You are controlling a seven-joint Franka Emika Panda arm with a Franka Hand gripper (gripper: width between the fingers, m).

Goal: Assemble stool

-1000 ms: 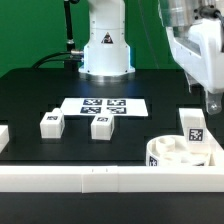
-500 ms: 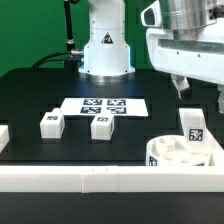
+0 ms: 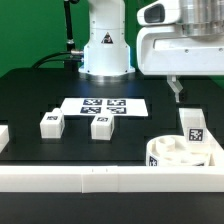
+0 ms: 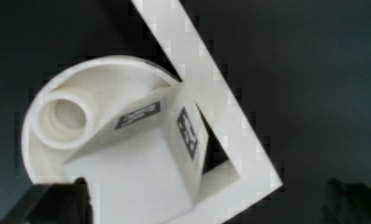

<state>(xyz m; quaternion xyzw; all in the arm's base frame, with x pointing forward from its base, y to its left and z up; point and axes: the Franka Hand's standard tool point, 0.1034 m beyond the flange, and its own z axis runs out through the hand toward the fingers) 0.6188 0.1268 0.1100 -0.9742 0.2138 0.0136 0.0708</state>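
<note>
The stool's round white seat (image 3: 172, 153) lies at the front of the exterior view's right, against the front rail. A tagged white leg (image 3: 193, 126) stands upright on its far side. Two more legs (image 3: 50, 124) (image 3: 100, 125) lie on the black table toward the exterior view's left. My gripper (image 3: 198, 90) hangs open above the seat, touching nothing. One dark finger (image 3: 176, 88) shows there. In the wrist view the seat (image 4: 89, 100) and the leg (image 4: 191, 130) lie below, and my gripper (image 4: 200, 208) has its dark fingertips (image 4: 49, 205) set wide apart.
The marker board (image 3: 105, 104) lies flat at mid-table behind the two legs. White border rails run along the front (image 3: 90, 178) and at the exterior view's left (image 3: 3, 135). The rail (image 4: 185, 55) passes beside the seat. The robot base (image 3: 105, 45) stands at the back.
The wrist has turned so the gripper's broad side faces the exterior camera, and it has stayed at the same height above the seat. The jaws stayed wide; no part moved.
</note>
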